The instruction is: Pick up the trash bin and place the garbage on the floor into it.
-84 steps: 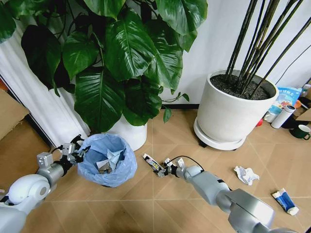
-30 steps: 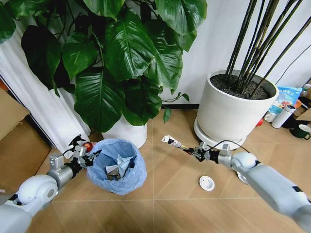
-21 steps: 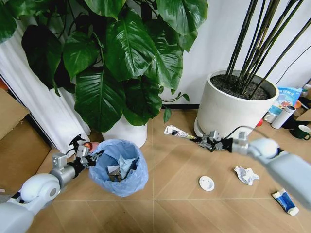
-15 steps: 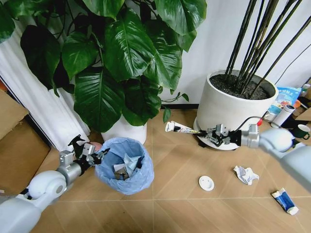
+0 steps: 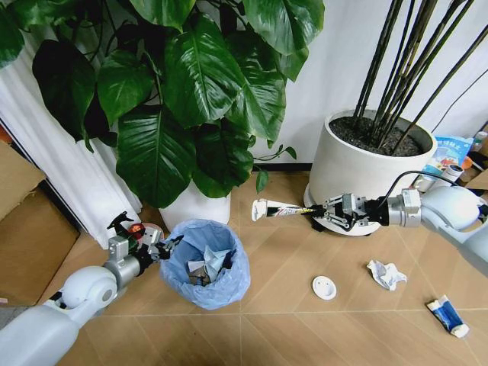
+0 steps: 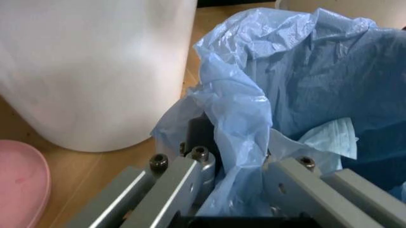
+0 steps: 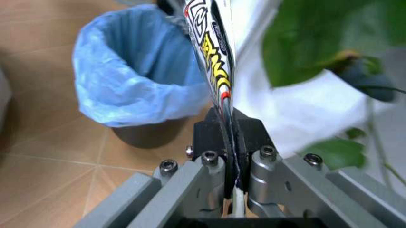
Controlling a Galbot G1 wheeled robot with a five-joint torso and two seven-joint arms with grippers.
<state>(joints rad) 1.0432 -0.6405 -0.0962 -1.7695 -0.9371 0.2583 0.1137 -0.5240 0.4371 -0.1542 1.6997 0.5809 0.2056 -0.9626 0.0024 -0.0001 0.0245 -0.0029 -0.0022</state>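
While my left gripper [image 5: 162, 245] pinches the rim of the trash bin [image 5: 207, 263] at 9 o'clock, my right gripper [image 5: 323, 210] away to the right is pressed together on a printed wrapper [image 5: 276, 209]; the bin's black wall is mostly hidden by its bag.

arms: you have smooth silver-grey shells with rounded white joints
cable: a black lead loops over your right wrist
fingers [image 7: 223, 130]: black pads on grey bars with hex screws
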